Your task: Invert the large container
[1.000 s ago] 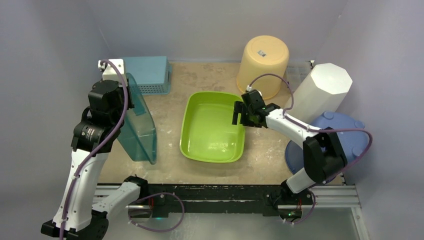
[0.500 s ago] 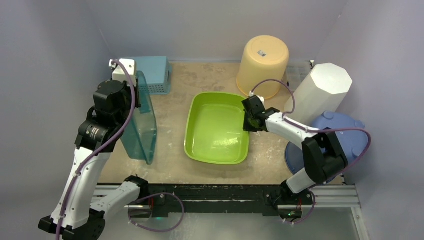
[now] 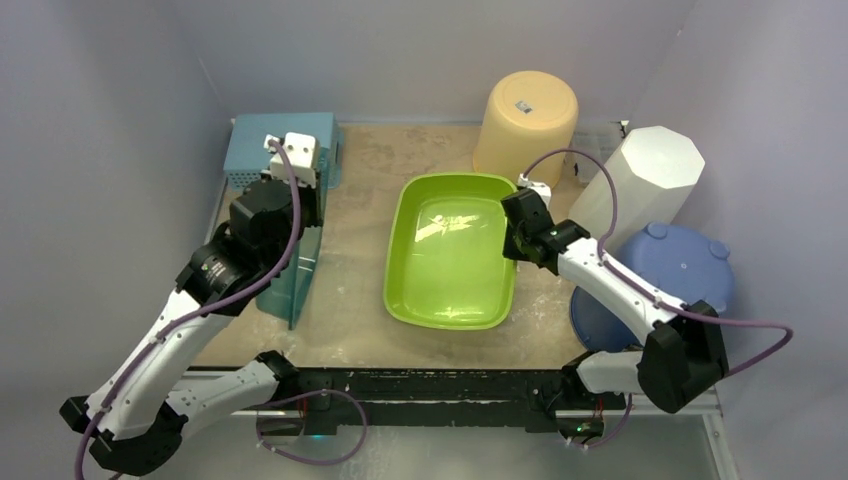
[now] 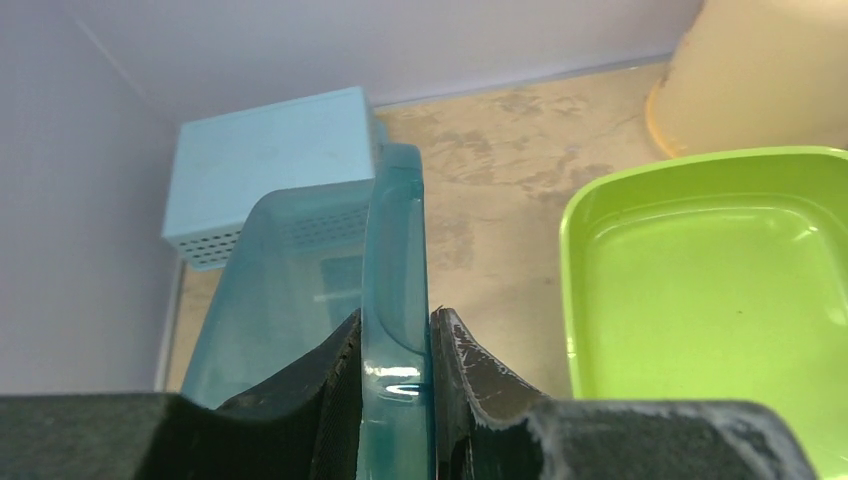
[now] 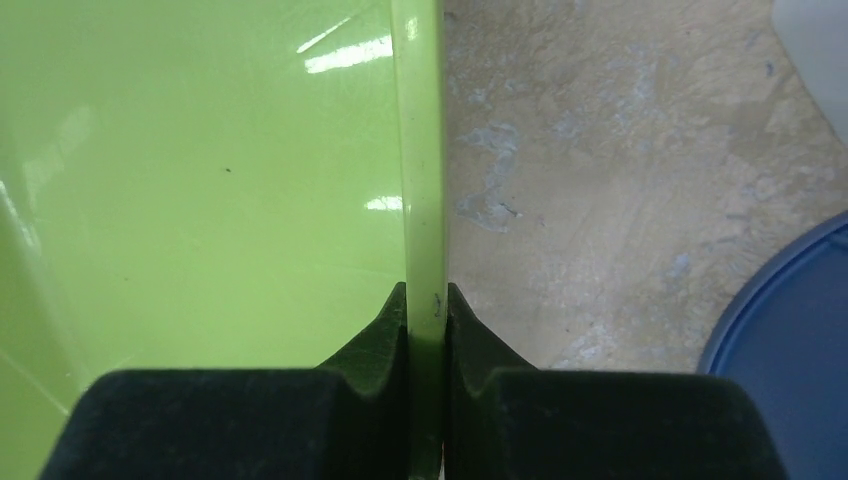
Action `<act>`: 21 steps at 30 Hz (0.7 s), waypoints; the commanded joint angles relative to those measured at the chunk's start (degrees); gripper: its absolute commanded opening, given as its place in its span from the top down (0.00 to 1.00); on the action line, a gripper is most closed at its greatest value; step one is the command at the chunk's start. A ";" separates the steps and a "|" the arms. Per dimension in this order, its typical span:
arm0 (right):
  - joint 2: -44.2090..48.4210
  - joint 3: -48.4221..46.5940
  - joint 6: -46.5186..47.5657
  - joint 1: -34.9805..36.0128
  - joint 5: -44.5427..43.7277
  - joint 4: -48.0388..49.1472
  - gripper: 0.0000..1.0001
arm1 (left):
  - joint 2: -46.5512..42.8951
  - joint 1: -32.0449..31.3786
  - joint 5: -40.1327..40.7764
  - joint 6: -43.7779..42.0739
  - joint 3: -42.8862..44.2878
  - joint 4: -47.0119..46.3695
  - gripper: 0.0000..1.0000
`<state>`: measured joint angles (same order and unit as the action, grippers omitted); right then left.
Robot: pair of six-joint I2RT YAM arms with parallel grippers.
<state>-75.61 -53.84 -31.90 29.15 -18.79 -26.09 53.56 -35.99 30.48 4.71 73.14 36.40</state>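
Note:
Two big containers are in hand. A teal see-through container (image 3: pixel 291 282) stands on its side at the left, and my left gripper (image 3: pixel 300 232) is shut on its rim (image 4: pixel 396 230); in the left wrist view the jaws (image 4: pixel 397 322) press both faces of that rim. A green basin (image 3: pixel 445 255) lies open side up in the middle. My right gripper (image 3: pixel 513 245) is shut on its right rim (image 5: pixel 418 150), with the fingertips (image 5: pixel 426 296) tight against the thin green edge. Which of the two is the large container I cannot tell.
A light blue perforated basket (image 3: pixel 252 148) sits at the back left behind the teal container. An upturned pale orange bucket (image 3: pixel 527 118) stands at the back. A white faceted bin (image 3: pixel 645 180) and a blue lid (image 3: pixel 690 275) crowd the right side.
My right gripper went from open to shut on the basin's right rim, and the basin slid right. My left arm swung right with the teal container.

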 commanded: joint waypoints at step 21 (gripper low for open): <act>11.88 -6.31 -2.01 0.04 -8.14 -7.40 1.00 | 3.65 -17.57 5.67 26.62 -25.04 -10.31 1.00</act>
<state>-65.87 -57.74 -31.75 29.19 -25.61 -35.03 58.39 -53.39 36.34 28.03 49.41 30.46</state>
